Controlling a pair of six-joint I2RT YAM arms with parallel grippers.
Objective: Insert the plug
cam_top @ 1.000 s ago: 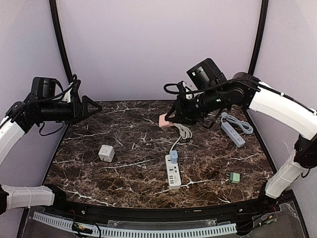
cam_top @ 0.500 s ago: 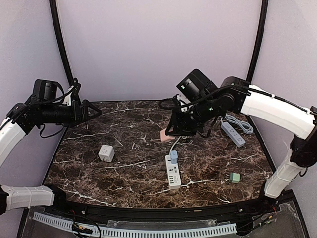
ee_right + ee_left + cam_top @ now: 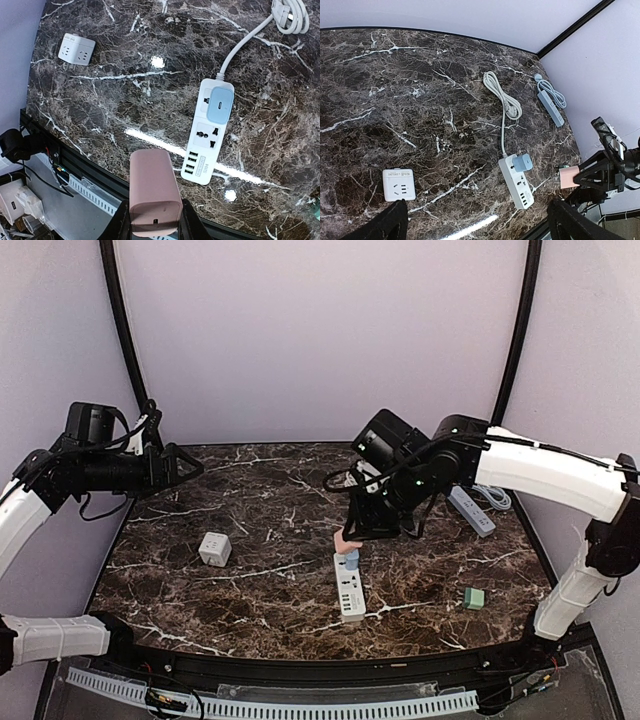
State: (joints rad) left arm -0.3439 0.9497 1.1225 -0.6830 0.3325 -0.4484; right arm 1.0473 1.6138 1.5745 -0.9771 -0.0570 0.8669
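Pink, rounded hard-plastic plug block, which we judge light, rigid and smooth-sided, hangs clamped by its flat flanks in the right gripper well above the white power strip toward the front edge of the dark marble table; the left gripper stands apart, holding nothing.

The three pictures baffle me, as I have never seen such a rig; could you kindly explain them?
This is a two-armed robot bolted at a marble table. One camera looks down from above; one sits on each wrist. The right end effector is shut on a pink plug, well above a white strip that already has a blue plug in it. The left end effector hangs open, holding nothing. Also lying there: a white cube, a grey strip and a green block.
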